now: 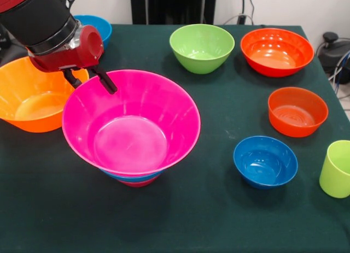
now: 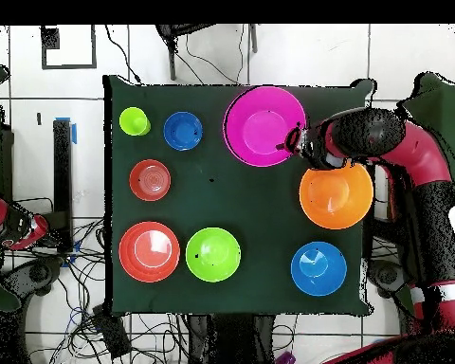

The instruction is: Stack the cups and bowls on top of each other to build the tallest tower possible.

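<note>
The tower is a large pink bowl (image 1: 131, 130) (image 2: 263, 125) standing on a blue bowl (image 1: 128, 176), with a small crimson bowl (image 1: 138, 182) at the bottom. My gripper (image 1: 92, 84) (image 2: 296, 140) is at the pink bowl's far-left rim. Its two black fingers (image 1: 106, 81) straddle the rim with a wide gap, open and holding nothing. The lime-green cup (image 1: 336, 169) (image 2: 134, 121) stands upright at the near right edge. A small blue bowl (image 1: 265, 160) (image 2: 183, 131) sits beside it.
A large orange bowl (image 1: 30, 100) (image 2: 336, 194) sits close to the tower's left, under my arm. A blue bowl (image 1: 97, 24) (image 2: 318, 268), a green bowl (image 1: 201, 47) (image 2: 212, 254) and a large red-orange bowl (image 1: 276, 51) (image 2: 149, 251) line the far side. A medium red-orange bowl (image 1: 297, 111) (image 2: 151, 179) sits at the right.
</note>
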Available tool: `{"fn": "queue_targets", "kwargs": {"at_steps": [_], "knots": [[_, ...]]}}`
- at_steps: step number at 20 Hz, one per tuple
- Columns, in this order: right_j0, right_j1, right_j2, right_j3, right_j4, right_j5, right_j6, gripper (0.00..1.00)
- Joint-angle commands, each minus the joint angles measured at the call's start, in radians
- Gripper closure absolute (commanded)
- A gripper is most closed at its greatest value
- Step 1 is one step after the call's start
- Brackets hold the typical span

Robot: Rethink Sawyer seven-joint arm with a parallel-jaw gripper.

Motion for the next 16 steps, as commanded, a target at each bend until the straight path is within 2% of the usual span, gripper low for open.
{"fn": "queue_targets", "kwargs": {"at_steps": [1, 10, 16], "knots": [[0.021, 0.035, -0.036, -0.044, -0.007, 0.091, -0.221, 0.0], [0.007, 0.014, -0.031, -0.069, 0.004, 0.168, -0.255, 0.0], [-0.011, -0.05, -0.018, -0.01, 0.004, 0.142, -0.227, 0.0]]}}
